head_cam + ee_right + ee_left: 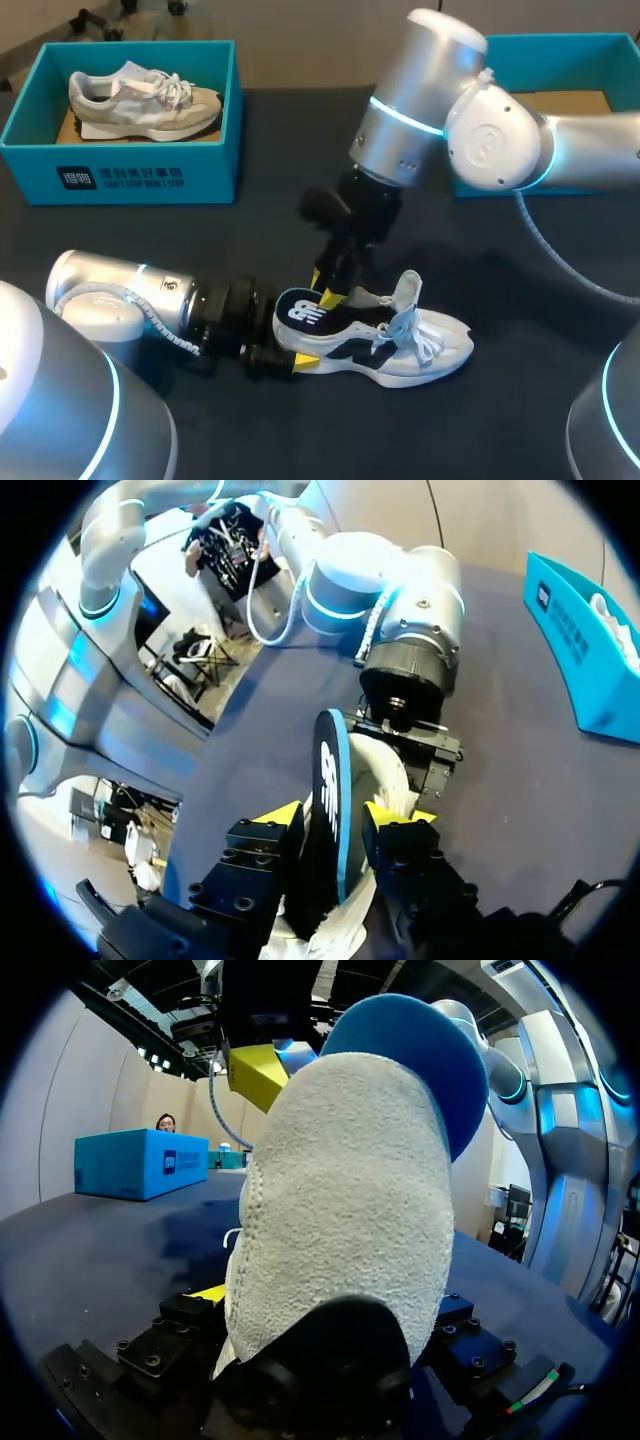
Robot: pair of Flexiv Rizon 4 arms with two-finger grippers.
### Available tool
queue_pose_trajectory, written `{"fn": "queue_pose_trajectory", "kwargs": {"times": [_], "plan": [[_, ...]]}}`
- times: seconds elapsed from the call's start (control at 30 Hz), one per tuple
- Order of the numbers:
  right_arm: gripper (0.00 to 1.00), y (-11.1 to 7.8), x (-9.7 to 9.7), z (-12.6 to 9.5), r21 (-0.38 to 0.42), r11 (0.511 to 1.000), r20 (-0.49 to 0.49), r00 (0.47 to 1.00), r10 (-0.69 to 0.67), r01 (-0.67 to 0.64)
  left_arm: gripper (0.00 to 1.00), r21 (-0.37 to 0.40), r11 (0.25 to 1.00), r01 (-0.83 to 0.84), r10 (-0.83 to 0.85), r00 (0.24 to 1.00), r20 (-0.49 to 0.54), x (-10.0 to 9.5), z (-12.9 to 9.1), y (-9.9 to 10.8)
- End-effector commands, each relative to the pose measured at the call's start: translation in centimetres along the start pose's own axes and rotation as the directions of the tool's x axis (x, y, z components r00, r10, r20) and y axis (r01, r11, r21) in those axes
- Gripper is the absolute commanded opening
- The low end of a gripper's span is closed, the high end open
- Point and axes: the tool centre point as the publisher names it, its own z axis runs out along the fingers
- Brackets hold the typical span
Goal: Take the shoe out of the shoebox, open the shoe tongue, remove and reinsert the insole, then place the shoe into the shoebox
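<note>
A white and black shoe (420, 345) stands on its sole on the dark table. My left gripper (290, 362) is shut on its heel, which fills the left wrist view as a white knit heel (340, 1230) between the fingers. A dark insole with a blue edge (305, 314) stands up out of the heel end. My right gripper (330, 285) comes down from above, open. In the right wrist view the insole (330, 810) stands edge-on between the yellow tips of that gripper (332, 820), with a small gap on each side.
A teal shoebox (120, 165) at the back left holds a second, grey and white shoe (140, 100). Another teal box (560, 60) stands at the back right, partly behind my right arm. Bare table lies in front of and to the right of the shoe.
</note>
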Motion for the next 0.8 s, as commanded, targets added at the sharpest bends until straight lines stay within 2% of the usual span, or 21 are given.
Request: {"fn": "queue_pose_trajectory", "kwargs": {"times": [0.03, 0.33, 0.8], "plan": [[0.40, -1.1, 0.4, -0.6, -0.022, 1.000, 0.013, 1.000, 0.014, -0.014, 0.00, -0.002, 1.000, 0.001, -0.001, 1.000, 0.002, 0.0, -0.1, 0.5], [0.40, -1.2, -0.6, 0.4, -0.049, 0.998, -0.065, 0.998, 0.024, -0.027, 0.00, -0.002, 1.000, 0.001, -0.001, 1.000, 0.002, 0.0, -0.1, 0.5], [0.38, -1.3, -0.8, 1.3, -0.057, 0.996, -0.093, 0.994, 0.061, -0.067, 0.00, -0.002, 1.000, 0.001, -0.001, 1.000, 0.002, 0.0, -0.1, 0.5]]}}
